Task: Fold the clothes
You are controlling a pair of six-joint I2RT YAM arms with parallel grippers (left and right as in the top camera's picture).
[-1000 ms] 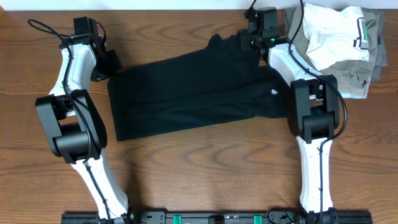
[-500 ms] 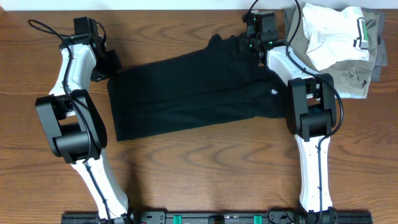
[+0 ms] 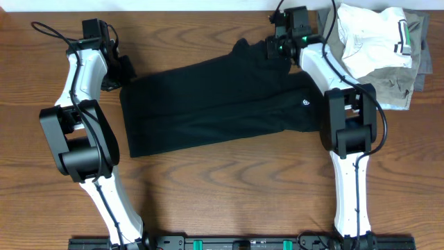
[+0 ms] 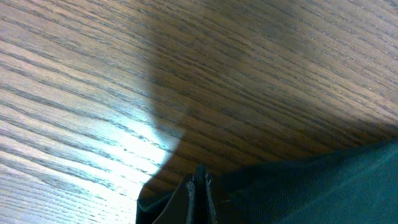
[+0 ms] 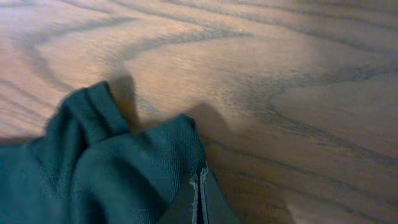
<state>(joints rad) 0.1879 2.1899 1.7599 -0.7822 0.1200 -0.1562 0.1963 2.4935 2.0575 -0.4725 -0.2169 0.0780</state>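
The black garment (image 3: pixel 208 104) lies flat across the middle of the wooden table, with its small white logo (image 3: pixel 306 103) near the right end. My left gripper (image 3: pixel 127 73) is at its far left corner. In the left wrist view the fingers (image 4: pixel 199 190) are pressed together on the edge of the black fabric (image 4: pixel 311 186). My right gripper (image 3: pixel 272 48) is at the garment's far right edge. In the right wrist view the fingers (image 5: pixel 200 193) are shut and a raised fold of the fabric (image 5: pixel 93 168) runs into them.
A white folded garment with striped trim (image 3: pixel 374 38) lies on olive and grey folded garments (image 3: pixel 402 87) at the back right corner, just right of my right arm. The table's far edge (image 3: pixel 208 10) is close behind both grippers.
My right wrist has shifted very slightly near the garment's far right edge. The left arm and the garment's outline have not visibly changed.
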